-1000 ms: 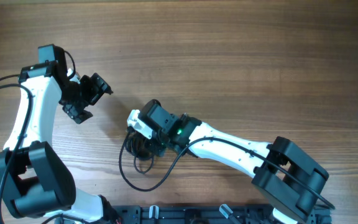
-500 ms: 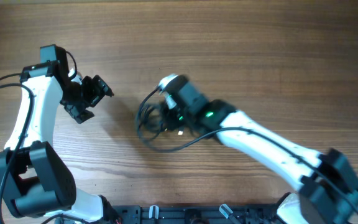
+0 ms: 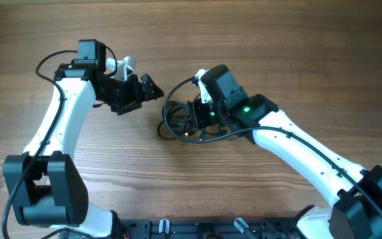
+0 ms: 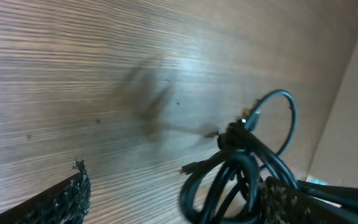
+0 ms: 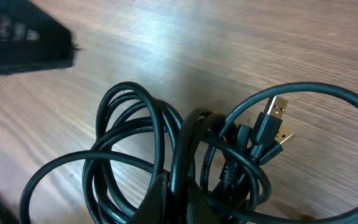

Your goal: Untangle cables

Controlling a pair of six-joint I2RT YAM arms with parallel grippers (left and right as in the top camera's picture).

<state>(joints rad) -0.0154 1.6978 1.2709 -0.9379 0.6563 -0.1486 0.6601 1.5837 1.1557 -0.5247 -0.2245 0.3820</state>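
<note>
The cables (image 3: pixel 178 121) are a tangled bundle of thin black loops at the table's middle. My right gripper (image 3: pixel 196 114) is shut on them. In the right wrist view its fingers (image 5: pixel 166 200) pinch a few strands of the cables (image 5: pixel 135 143), and two gold-tipped USB plugs (image 5: pixel 277 127) stick out on the right. My left gripper (image 3: pixel 148 94) stands open just left of the bundle, apart from it. In the left wrist view the cables (image 4: pixel 241 168) hang close to the right-hand finger (image 4: pixel 288 202), and the left gripper (image 4: pixel 176 190) holds nothing.
Bare wooden table (image 3: pixel 277 40) surrounds the bundle. A black rail (image 3: pixel 197 229) runs along the front edge between the arm bases. The left gripper's dark finger (image 5: pixel 23 40) shows at the top left of the right wrist view.
My right gripper closed on the bundle and carried it up-table and to the right. My left arm swung right, bringing its open gripper close to the bundle.
</note>
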